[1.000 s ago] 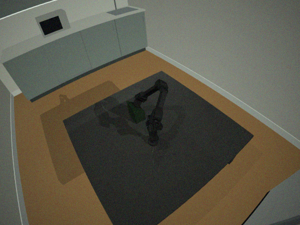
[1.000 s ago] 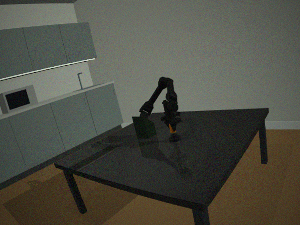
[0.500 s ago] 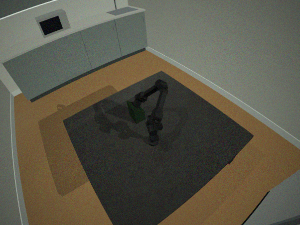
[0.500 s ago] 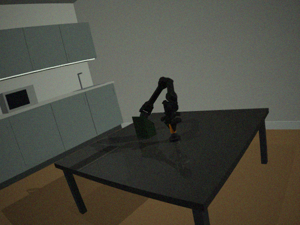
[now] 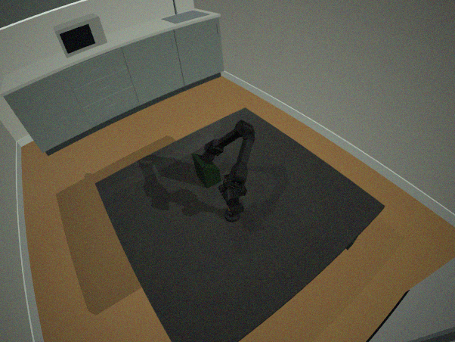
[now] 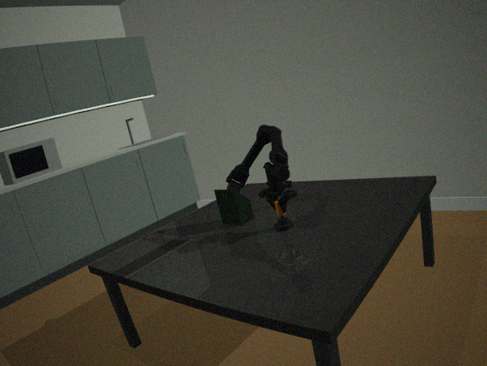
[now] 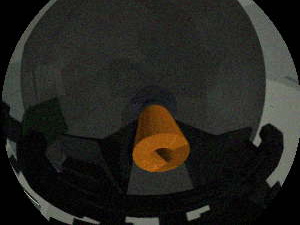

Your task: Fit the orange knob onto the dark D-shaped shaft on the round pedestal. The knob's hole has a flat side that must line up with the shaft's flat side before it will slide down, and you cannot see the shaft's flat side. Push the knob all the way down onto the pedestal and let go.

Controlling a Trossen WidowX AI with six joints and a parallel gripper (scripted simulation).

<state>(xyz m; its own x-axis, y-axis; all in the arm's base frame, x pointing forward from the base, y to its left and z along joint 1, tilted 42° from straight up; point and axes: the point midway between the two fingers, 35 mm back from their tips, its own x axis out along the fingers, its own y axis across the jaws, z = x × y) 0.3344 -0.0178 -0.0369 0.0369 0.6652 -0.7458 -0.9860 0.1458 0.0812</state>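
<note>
The orange knob (image 6: 278,207) (image 7: 155,123) is upright, with a dark hole showing in its near end face in the wrist view. My gripper (image 7: 155,123) is shut on the knob, with a dark finger on each side of it. The dark round pedestal (image 5: 232,216) (image 6: 284,225) (image 7: 171,95) stands on the table under the knob. In the exterior view the knob's lower end is just above the pedestal, with a small dark stretch between them. The shaft cannot be made out, and I cannot tell whether the knob sits on it. In the top view the arm mostly hides the knob.
A dark green block (image 5: 206,172) (image 6: 235,208) (image 7: 46,120) stands on the dark table (image 5: 212,272) (image 6: 251,275) beside the arm's base, a short way from the pedestal. The light is dim, and long shadows of the arm lie across the table.
</note>
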